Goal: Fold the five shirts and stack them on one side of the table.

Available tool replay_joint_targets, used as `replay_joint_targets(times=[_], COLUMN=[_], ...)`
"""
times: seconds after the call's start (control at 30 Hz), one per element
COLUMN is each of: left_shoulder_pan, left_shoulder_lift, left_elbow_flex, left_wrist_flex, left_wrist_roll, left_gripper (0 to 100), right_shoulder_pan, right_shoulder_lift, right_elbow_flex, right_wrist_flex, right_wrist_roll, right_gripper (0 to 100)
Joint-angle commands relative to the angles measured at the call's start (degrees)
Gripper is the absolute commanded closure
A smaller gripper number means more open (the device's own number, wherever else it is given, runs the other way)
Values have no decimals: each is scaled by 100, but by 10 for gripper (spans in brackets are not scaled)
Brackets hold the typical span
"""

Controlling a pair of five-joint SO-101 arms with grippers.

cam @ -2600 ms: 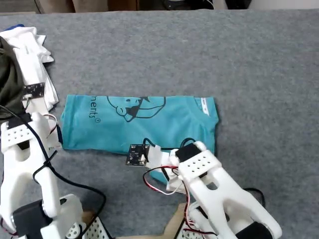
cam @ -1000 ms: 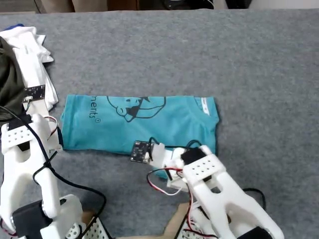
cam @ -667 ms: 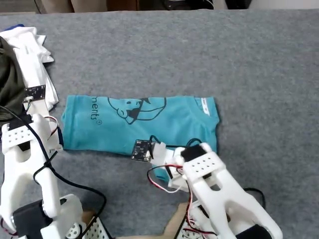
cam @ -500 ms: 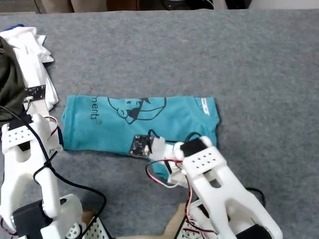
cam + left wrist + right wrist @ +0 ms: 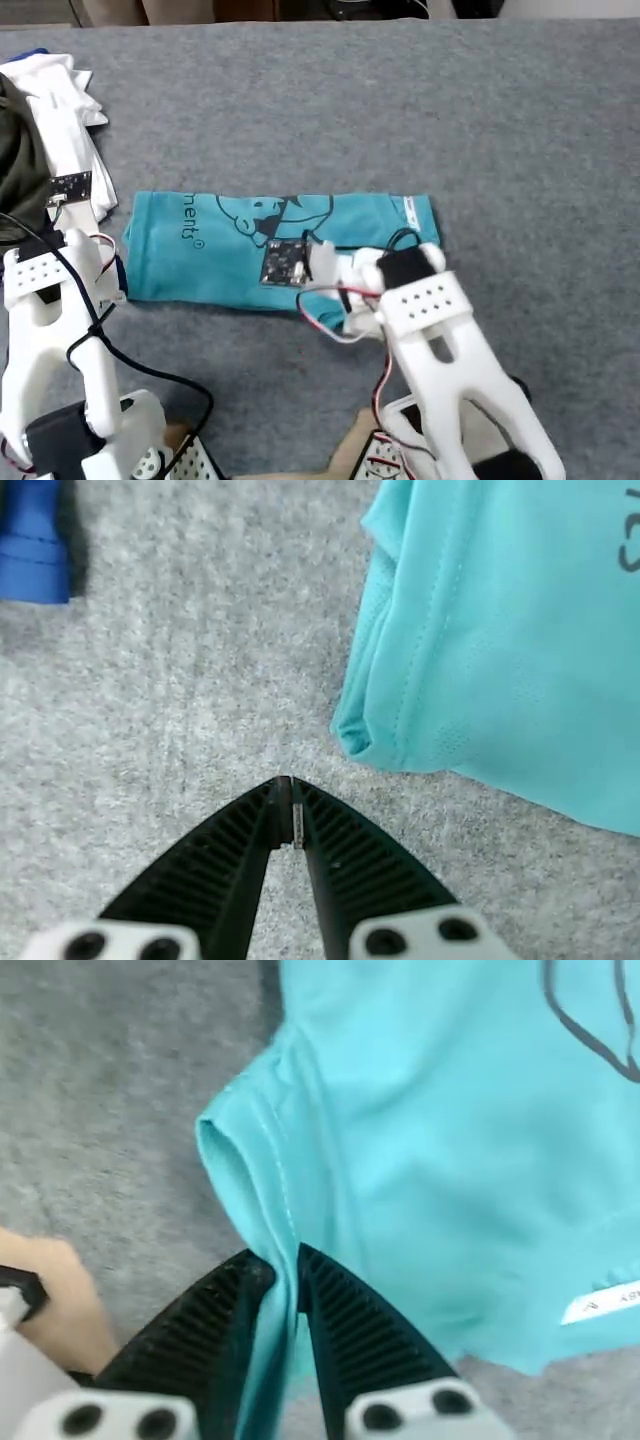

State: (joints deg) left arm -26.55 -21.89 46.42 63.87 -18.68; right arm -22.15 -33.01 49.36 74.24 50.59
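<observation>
The teal shirt (image 5: 190, 255) lies as a long half-folded band on the middle of the grey table (image 5: 520, 140), its near edge pinched in the right gripper (image 5: 287, 1260), the left gripper (image 5: 284, 790) closed empty beside its corner, and the white and dark shirts (image 5: 55, 110) heaped at the table's left edge suggest most folding remains.

So the shirt (image 5: 190, 255) lies flat across the middle of the table (image 5: 520, 130), long side running left to right. The pile of other shirts (image 5: 55, 110) sits back in the far left corner, just past the shirt's left end. The left gripper (image 5: 285, 790) is over bare table right beside the shirt's near left corner, not touching it. The right gripper (image 5: 285, 1260) is at the shirt's near edge, right half, with a fold of that edge between its fingers.
</observation>
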Motion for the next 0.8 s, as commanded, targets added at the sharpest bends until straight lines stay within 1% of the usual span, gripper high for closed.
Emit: replay_joint_targets(times=[0.0,0.17,0.4,0.6,0.67,0.73,0.77], left_shoulder_pan=[-35,-26,-53,-53,-35,-26,-26], left_shoulder_lift=[-171,-171,-171,-171,-171,-171,-171], left_elbow_flex=[0,0,0,0,0,0,0], left_wrist_flex=[0,0,0,0,0,-9,-9], left_wrist_roll=[9,9,9,-9,-9,-9,-9], left_gripper=[981,981,981,981,981,981,981], right_shoulder_pan=[338,426,400,391,391,391,391], right_shoulder_lift=[462,1490,2695,3073,3116,3116,3108], right_elbow_flex=[-549,-1156,-2185,-2598,-2677,-2703,-2712], right_wrist_flex=[-167,-580,-571,-589,-598,-651,-686], right_wrist_roll=[255,378,387,396,563,659,668], right_gripper=[993,993,993,993,993,984,963])
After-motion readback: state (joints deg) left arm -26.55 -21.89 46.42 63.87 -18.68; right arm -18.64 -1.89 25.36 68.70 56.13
